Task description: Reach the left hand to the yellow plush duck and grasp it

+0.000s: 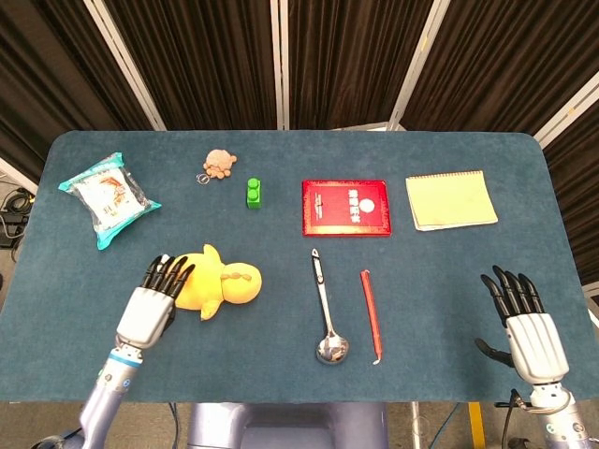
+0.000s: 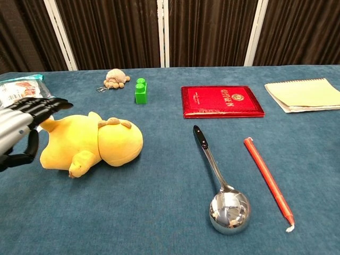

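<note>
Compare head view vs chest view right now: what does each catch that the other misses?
Head view only: the right robot hand, open and held above the table's near right, plus the whole snack bag and the table's full outline.

Chest view only: a low side angle showing the left robot hand's thumb spread below its fingers, beside the duck's tail end.

Both: the left robot hand with fingers extended at the duck, not closed on it; the ladle, red candle, red booklet, notepad, green block and small turtle toy.
</note>
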`<state>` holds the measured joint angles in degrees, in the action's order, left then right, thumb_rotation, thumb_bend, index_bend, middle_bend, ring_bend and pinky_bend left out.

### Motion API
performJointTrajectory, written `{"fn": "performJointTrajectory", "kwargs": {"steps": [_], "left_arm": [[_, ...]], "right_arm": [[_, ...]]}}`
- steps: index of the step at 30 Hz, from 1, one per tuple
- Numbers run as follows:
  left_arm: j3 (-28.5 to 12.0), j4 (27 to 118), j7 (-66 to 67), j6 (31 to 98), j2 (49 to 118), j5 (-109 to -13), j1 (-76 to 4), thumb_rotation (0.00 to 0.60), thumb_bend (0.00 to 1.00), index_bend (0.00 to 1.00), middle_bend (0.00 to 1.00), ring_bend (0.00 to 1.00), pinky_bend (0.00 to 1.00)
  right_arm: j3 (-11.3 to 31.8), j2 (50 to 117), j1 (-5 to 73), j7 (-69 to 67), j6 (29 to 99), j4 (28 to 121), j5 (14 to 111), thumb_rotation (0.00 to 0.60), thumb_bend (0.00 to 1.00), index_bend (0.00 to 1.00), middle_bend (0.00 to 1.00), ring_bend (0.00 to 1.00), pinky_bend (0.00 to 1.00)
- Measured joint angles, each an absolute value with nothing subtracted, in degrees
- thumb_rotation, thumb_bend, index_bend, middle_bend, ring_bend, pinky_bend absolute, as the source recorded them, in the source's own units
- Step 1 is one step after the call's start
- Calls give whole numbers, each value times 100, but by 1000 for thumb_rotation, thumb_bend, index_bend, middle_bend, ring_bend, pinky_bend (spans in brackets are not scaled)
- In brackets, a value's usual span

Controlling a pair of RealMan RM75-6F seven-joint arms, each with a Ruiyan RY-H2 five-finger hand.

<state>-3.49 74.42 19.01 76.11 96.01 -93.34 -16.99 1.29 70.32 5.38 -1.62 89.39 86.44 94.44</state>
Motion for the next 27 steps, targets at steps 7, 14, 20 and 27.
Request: {"fn": "performJointTrajectory", "kwargs": {"steps": [7, 14, 20, 27], "left_arm": [[-470, 6865, 1989, 7355, 10133, -9181, -1980, 600, 1000, 0, 0, 0, 0], [-588, 6495, 2132, 7211, 10516, -9062, -2225, 600, 1000, 0, 0, 0, 0], [-730, 6225, 2243, 6998, 10794, -8849, -2418, 600, 1000, 0, 0, 0, 0], [-734, 6143, 2506, 6843, 11058, -8768, -2617, 600, 1000, 0, 0, 0, 0]], "right_arm": [[119, 7010, 540, -220, 8931, 8656, 9454, 600, 125, 0, 0, 0, 0], [128, 6994, 545, -273, 8907, 8658, 9419, 600, 126, 0, 0, 0, 0], [122, 6964, 538, -347, 8927, 8673, 9437, 600, 126, 0, 0, 0, 0], [131, 6958, 548, -381, 8906, 8665, 9418, 600, 126, 0, 0, 0, 0]]}}
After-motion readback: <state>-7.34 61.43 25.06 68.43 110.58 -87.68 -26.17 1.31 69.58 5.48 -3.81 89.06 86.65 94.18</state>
